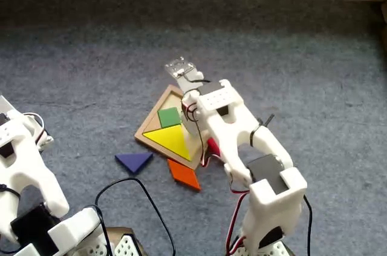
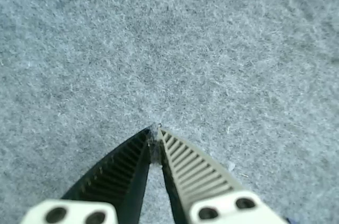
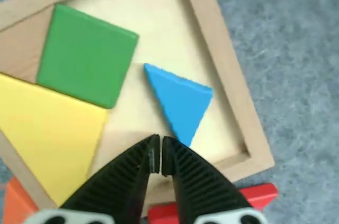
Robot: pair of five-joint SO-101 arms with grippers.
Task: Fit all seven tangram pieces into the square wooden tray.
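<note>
My right gripper (image 3: 158, 152), pressed together and empty, hangs over the wooden tray (image 3: 228, 75) just beside the loose blue triangle (image 3: 180, 102), which a careless nudge could, I judge, ride onto the green square (image 3: 87, 57).

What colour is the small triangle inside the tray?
The small triangle is blue; the right wrist view shows it best.

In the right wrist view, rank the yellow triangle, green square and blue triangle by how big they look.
1. yellow triangle, though the picture edge cuts it off
2. green square
3. blue triangle, clearly smallest
</note>
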